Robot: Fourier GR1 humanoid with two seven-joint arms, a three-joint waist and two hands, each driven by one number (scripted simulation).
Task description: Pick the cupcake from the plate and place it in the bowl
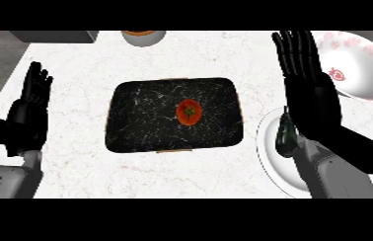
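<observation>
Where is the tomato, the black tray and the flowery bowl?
tomato [189, 111], head view, its red middle.
black tray [142, 116], head view, bare left part.
flowery bowl [350, 50], head view, inner wall.

We record a black tray [175, 115] on the table [80, 62], bearing a red tomato [189, 111]. Right of the tray: a white plate [273, 158], a patterned bowl [351, 62], the open right hand [310, 87]. Left: the open left hand [30, 101].

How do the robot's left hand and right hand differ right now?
The left hand rests near the view's left edge over bare counter; the right hand reaches farther up, above the white plate and beside the patterned bowl. Both are black, open, fingers straight, holding nothing.
</observation>
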